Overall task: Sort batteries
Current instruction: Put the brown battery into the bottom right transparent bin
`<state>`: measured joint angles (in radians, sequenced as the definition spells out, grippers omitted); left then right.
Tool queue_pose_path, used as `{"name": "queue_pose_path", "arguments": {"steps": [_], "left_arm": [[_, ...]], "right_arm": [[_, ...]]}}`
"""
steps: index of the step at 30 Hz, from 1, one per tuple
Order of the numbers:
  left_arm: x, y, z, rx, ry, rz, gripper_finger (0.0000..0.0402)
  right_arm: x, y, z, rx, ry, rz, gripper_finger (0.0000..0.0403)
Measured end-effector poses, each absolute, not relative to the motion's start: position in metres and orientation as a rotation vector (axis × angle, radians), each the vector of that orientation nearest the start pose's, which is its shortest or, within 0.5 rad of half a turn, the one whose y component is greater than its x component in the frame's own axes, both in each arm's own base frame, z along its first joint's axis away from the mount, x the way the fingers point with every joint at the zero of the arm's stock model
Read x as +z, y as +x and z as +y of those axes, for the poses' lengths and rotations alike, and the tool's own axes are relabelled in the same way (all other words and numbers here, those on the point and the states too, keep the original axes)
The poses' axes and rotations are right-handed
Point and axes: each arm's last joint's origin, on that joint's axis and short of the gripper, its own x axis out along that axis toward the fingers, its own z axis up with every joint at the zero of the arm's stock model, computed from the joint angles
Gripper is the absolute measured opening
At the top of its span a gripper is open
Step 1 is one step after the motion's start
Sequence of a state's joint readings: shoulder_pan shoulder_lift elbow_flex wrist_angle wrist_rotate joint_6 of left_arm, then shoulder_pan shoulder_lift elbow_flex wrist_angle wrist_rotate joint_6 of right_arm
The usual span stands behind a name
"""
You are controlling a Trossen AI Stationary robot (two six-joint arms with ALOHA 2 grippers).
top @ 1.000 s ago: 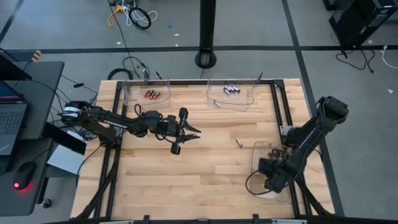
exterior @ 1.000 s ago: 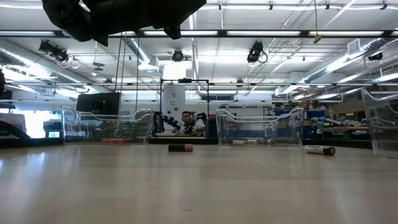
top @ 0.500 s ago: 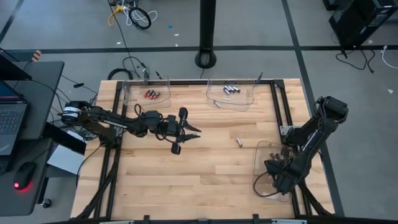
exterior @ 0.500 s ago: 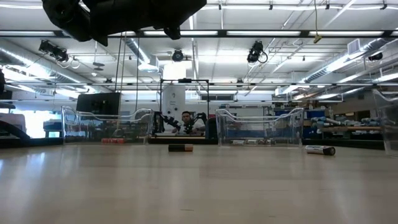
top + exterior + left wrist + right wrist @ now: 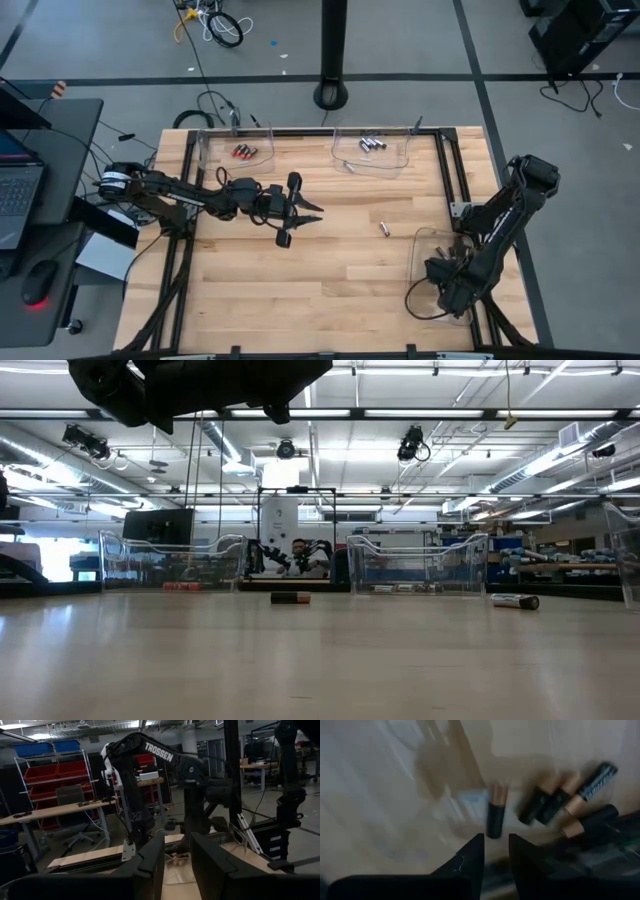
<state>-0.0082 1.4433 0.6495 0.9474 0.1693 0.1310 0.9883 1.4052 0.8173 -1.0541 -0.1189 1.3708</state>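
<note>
Since a second ago my right gripper point(image 5: 447, 283) has shifted slightly over the right tray point(image 5: 418, 240), fingers parted, holding nothing. Left gripper point(image 5: 297, 212) waits open mid-table. Red cells point(image 5: 243, 152) and silver cells point(image 5: 372, 144) are sorted; two batteries point(image 5: 384, 229) and the tray's cells point(image 5: 555, 800) remain.

**A workshop hall around a wooden table**

The floor point(image 5: 420, 40) is grey, crossed by dark tape lines, with a black pole base point(image 5: 330, 96) and loose cables point(image 5: 222, 25) lying on it. At one side stands a dark desk point(image 5: 50, 150) with a laptop point(image 5: 15, 190) and a mouse point(image 5: 36, 283).

Seen level across the table, the ceiling point(image 5: 400, 435) carries long strip lights point(image 5: 410, 413), ducts and hanging fixtures. A person point(image 5: 298, 550) sits far back at a workstation.

Beyond the left jaws stand metal shelves with red bins point(image 5: 47, 772) and blue bins point(image 5: 50, 746), an office chair point(image 5: 70, 800) and a long wooden bench point(image 5: 55, 810).
</note>
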Motion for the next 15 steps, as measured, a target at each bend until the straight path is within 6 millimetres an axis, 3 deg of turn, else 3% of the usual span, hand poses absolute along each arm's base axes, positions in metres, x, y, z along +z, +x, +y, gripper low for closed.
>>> {"name": "queue_pose_path", "arguments": {"steps": [9,12,15], "left_arm": [[0.247,0.296,-0.007,-0.160,0.174,-0.166,0.0098],[0.244,0.297,-0.007,-0.143,0.195,-0.136,0.0087],[0.237,0.297,-0.006,-0.119,0.205,-0.053,0.0060]], "right_arm": [[0.212,0.144,0.175,-0.460,0.430,1.353,0.0114],[0.215,0.158,0.168,-0.458,0.405,1.265,0.0091],[0.223,0.169,0.164,-0.387,0.333,1.250,0.0042]]}}
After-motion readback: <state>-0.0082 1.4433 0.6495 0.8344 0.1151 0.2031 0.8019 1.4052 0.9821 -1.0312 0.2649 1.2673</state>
